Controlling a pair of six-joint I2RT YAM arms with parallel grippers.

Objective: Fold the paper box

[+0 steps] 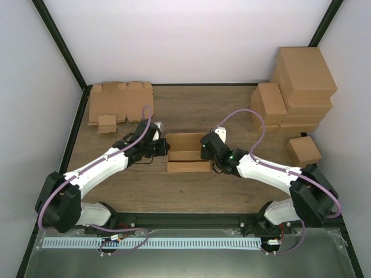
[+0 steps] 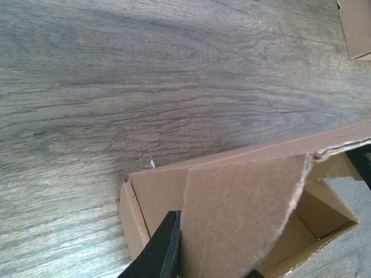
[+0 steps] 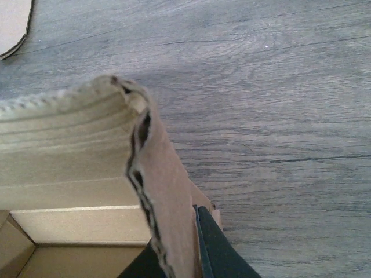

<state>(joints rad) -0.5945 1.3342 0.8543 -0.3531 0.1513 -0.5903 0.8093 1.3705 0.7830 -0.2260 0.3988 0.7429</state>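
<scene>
The paper box (image 1: 186, 152) lies mid-table, a brown cardboard tray partly folded with its walls raised. My left gripper (image 1: 164, 148) is at its left end and my right gripper (image 1: 206, 149) at its right end. In the left wrist view the left gripper (image 2: 208, 266) is shut on an upright side flap of the box (image 2: 237, 202), with one black finger (image 2: 161, 249) pressed flat against the cardboard. In the right wrist view the right gripper (image 3: 179, 260) is shut on the box's thin end wall (image 3: 165, 191), and the tray's inside (image 3: 75, 231) shows to the left.
Flat die-cut cardboard blanks (image 1: 119, 103) lie at the back left. Folded brown boxes (image 1: 295, 87) are stacked at the back right, and a smaller one (image 1: 304, 150) sits nearer on the right. A black frame rail runs along the table's sides.
</scene>
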